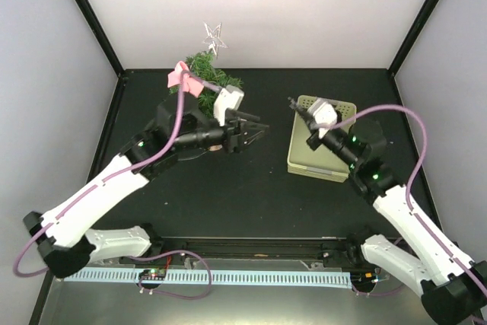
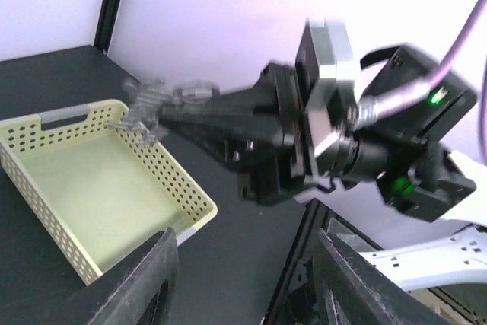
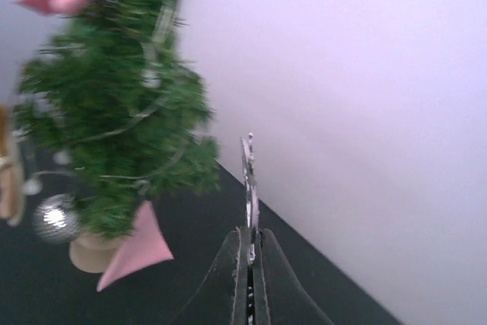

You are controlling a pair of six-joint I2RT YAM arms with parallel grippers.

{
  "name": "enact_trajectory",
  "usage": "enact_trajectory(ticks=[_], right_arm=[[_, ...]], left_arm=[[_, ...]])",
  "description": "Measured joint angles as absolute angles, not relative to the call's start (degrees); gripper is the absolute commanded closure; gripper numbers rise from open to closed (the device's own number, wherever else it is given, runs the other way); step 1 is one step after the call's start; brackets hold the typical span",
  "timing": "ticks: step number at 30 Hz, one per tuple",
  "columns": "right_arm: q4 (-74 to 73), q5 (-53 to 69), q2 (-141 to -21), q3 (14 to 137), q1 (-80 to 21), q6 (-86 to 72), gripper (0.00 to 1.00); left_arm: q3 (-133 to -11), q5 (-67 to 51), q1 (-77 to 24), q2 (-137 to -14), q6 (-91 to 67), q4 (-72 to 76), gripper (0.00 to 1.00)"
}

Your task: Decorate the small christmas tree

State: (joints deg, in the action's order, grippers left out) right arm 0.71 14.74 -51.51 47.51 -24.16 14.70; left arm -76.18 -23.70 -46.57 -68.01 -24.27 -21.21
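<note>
Black table [image 1: 228,203] | small christmas tree [image 1: 217,78]: green, pink bow [image 1: 181,75] | left hand [image 1: 262,131] open | right hand [image 1: 293,104] pinching ornament [image 3: 249,188]

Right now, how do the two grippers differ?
The left gripper is open and empty; the right gripper is shut on a thin silver ornament. The left gripper is near the small christmas tree; the right gripper is over the pale basket's edge. Both are black.

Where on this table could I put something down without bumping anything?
The black table is bare toward the near edge, in front of the basket; the basket looks empty too. It is crowded between the small christmas tree and basket, where the left gripper and right gripper come close.
</note>
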Motion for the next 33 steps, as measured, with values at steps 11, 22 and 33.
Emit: enact_trajectory(ticks=[11,22,33], right_arm=[[18.83,4.84,-47.90,37.95,-41.69,45.23,0.99],[28.32,-9.06,-49.76,36.40,-59.29,64.14,0.99],[33.19,-15.94,-51.68,34.87,-63.96,72.38,0.99]], left_arm=[[-67.94,-23.35,-46.50,-53.32,-31.73,-19.27,0.57],[-60.14,-24.27,-45.84,-53.45,-42.15,-11.29,0.59],[-58.59,-24.47,-45.80,-53.23,-46.76,-7.27,0.73]])
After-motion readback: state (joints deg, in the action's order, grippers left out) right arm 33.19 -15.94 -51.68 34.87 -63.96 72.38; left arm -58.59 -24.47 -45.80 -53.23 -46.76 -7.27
